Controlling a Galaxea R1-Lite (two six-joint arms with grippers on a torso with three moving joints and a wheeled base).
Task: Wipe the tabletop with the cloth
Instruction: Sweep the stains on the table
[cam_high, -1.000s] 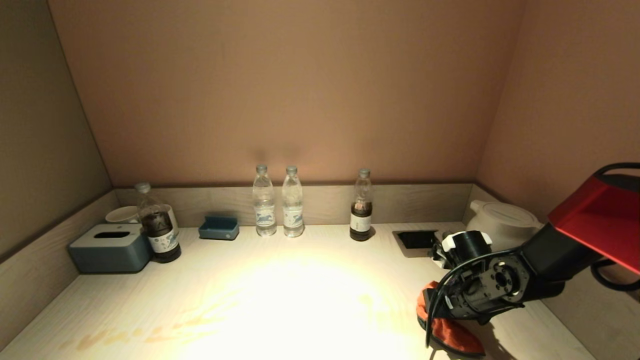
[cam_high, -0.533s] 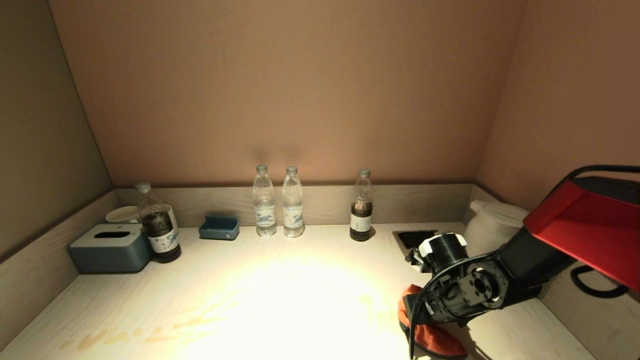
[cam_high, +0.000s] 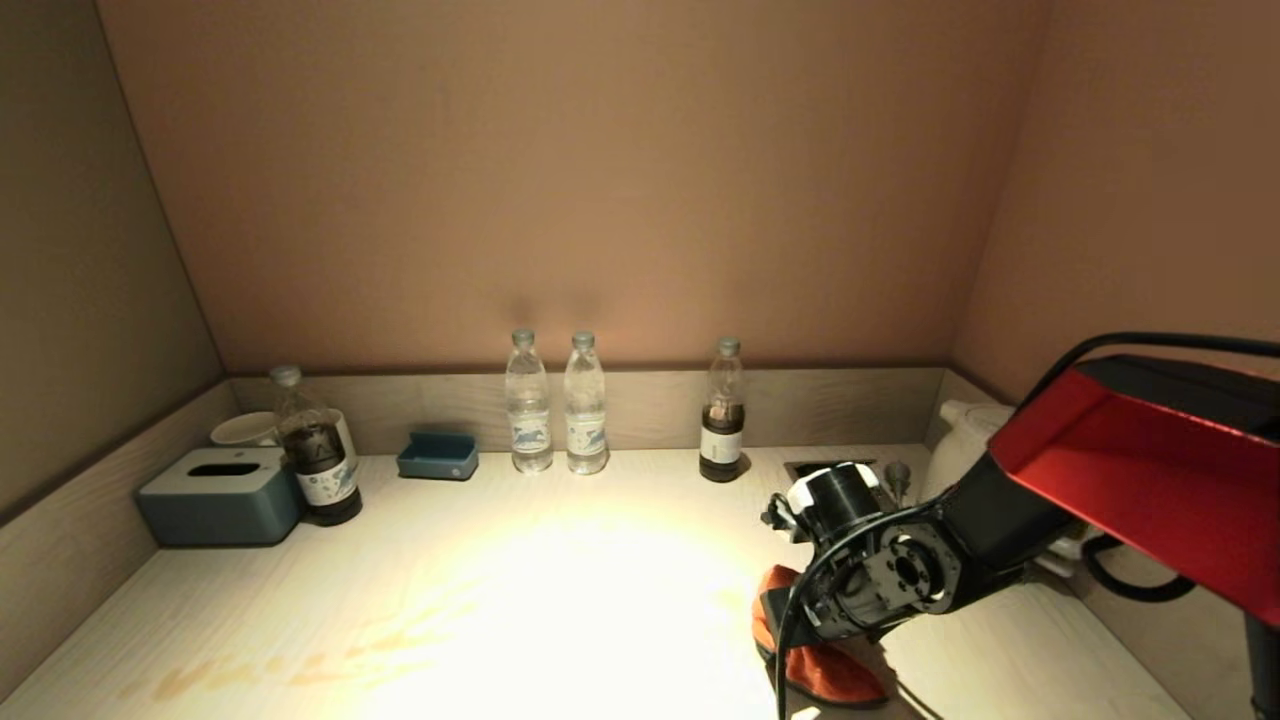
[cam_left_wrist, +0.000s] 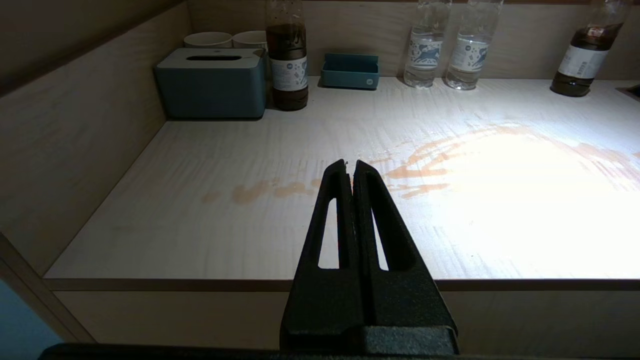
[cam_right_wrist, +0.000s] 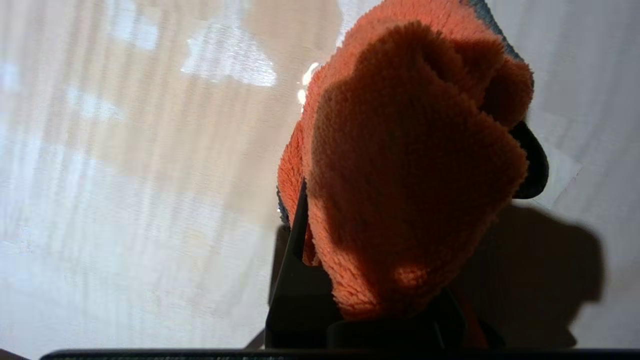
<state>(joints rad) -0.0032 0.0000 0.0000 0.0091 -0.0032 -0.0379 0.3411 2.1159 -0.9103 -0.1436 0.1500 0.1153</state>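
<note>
My right gripper (cam_high: 790, 640) was clamped on the cloth (cam_high: 825, 665), which bunched orange over my fingers (cam_right_wrist: 295, 250) and pressed down on the tabletop (cam_high: 560, 600) directly beneath my hand. Pale orange smears (cam_left_wrist: 420, 170) lay on the wood off to my left. My left gripper (cam_left_wrist: 350, 172) hung at the near edge of the counter, its fingers pressed together on nothing.

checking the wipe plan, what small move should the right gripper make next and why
Probably keep sliding the cloth leftward across the tabletop. The right gripper is shut on the cloth at the table's right side, and orange-brown stains lie to its left, in the middle and front-left, unwiped. The left gripper is parked shut at the front edge.
</note>
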